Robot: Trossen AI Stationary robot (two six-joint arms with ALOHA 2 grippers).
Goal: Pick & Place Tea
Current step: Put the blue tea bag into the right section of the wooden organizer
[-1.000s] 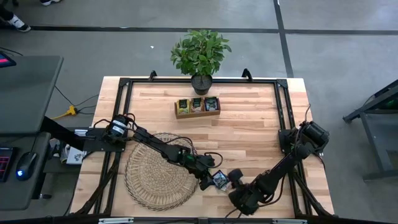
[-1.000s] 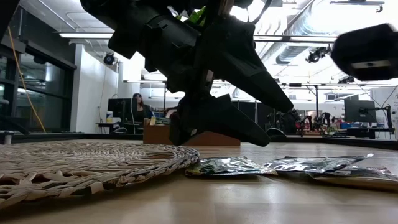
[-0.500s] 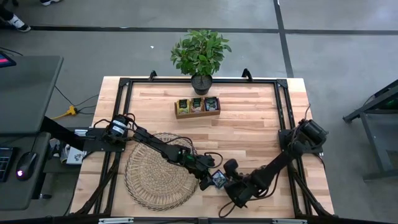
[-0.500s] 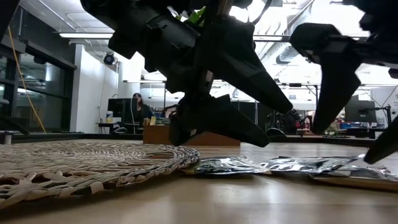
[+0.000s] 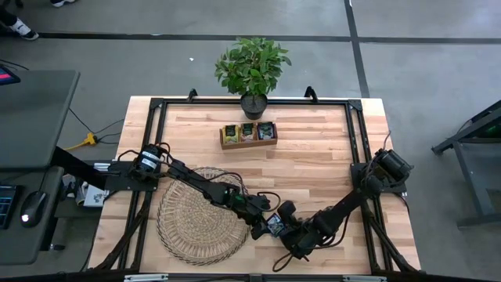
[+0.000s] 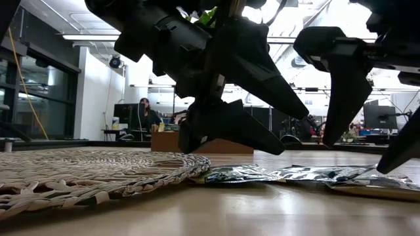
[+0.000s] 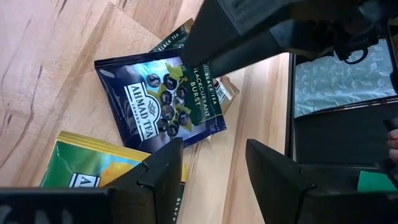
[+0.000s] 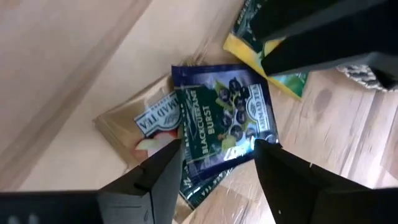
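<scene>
With both sets of jaws spread and empty, I hold my right gripper (image 8: 214, 165) over the navy blackcurrant sachet (image 8: 227, 118) topping the small pile near the desk's front edge, just off the wicker mat (image 5: 196, 219). I should pinch only that sachet; left gripper (image 7: 214, 165) crowds close.

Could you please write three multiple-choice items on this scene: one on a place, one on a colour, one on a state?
1. Where is the wooden tray?
A. beside the potted plant
B. on the wicker mat
C. off the table

2. What colour is the topmost tea sachet?
A. red
B. dark navy
C. white

3. How is the right gripper?
A. shut on a sachet
B. open above the sachets
C. out of view

Answers: 1 A, it sits just before the pot. 2 B, blue blackcurrant pack. 3 B, fingers apart, nothing held.
</scene>
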